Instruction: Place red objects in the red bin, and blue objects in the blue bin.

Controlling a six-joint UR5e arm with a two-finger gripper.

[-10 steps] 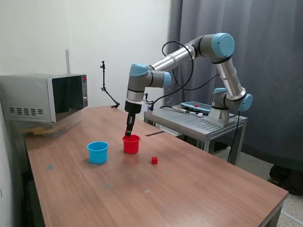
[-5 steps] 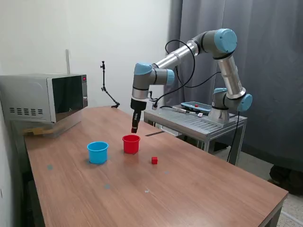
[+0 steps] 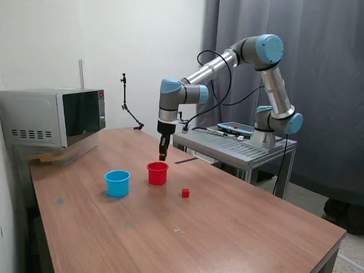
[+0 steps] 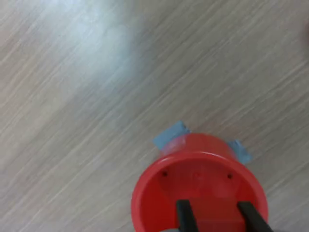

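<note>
The red cup [image 3: 157,172] stands mid-table, with the light blue cup [image 3: 117,182] to its left in the exterior view. One tiny red cube [image 3: 185,193] lies on the table to the exterior view's right of the red cup. My gripper [image 3: 162,156] hangs just above the red cup's far rim, pointing down. In the wrist view my gripper [image 4: 215,215] holds a red cube over the red cup [image 4: 145,188]. I cannot make out a cube inside either cup. The blue cubes are hidden or out of view.
A microwave [image 3: 54,116] stands at the table's far left in the exterior view. A metal side table [image 3: 236,148] with the arm's base is behind the table's far edge. Bits of blue tape [image 4: 171,135] lie on the wood by the red cup's foot.
My gripper has lifted from the red cup's rim to a little above it and shifted slightly to the exterior view's right. The cups and the loose red cube have not moved.
</note>
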